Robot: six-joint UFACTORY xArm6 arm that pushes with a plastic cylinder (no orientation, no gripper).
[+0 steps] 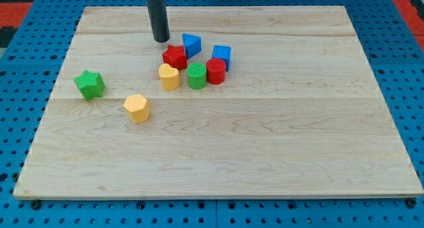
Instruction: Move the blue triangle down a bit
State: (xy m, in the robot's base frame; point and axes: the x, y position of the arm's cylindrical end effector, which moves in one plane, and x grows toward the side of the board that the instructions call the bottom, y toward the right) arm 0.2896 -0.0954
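Your blue triangle [191,44] sits at the top of the cluster, touching the red star [175,57] just below-left of it. My tip [161,40] stands just left of the triangle, apart from it. There are no jaws here, only a rod, so nothing is grasped. The triangle looks like a light, rigid block that should slide easily and may spin if pushed off-centre; push on its top face. Below it, the green cylinder [196,75] and red cylinder [216,71] crowd the way. The surface [265,155] beyond is open.
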